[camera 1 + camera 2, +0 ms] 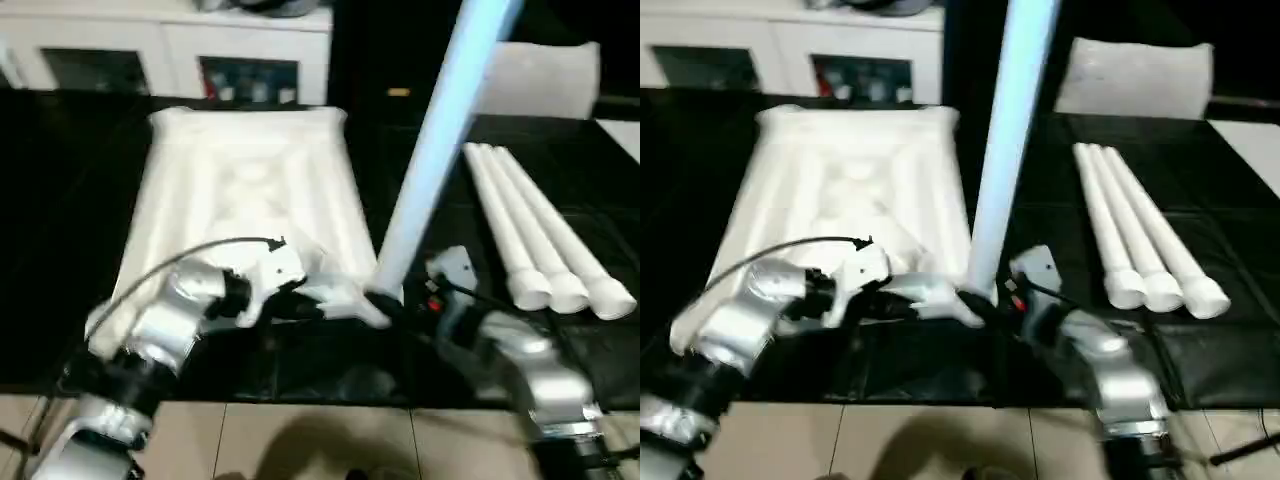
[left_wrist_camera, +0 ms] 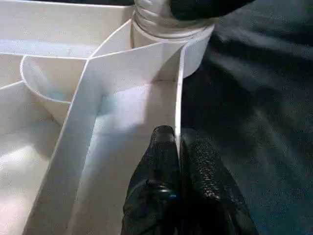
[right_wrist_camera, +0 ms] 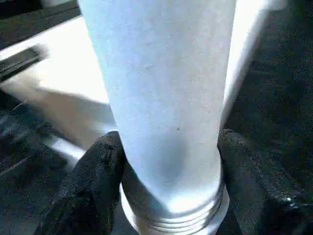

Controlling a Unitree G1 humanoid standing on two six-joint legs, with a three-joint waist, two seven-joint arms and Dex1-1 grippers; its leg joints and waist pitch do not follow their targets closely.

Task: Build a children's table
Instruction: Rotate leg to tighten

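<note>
- Where the head views look down: tabletop (image 1: 245, 190), ribbed underside up, lying on a black mat (image 1: 60, 250); one leg (image 1: 440, 130) standing tilted at its near right corner; three legs (image 1: 540, 240) lying side by side to the right.
- Left wrist view: left gripper (image 2: 180, 147), fingers (image 2: 161, 161) clenched on the tabletop's thin edge wall.
- Right wrist view: right gripper (image 3: 171, 161), fingers (image 3: 93, 181) grasping the standing leg near its base.
</note>
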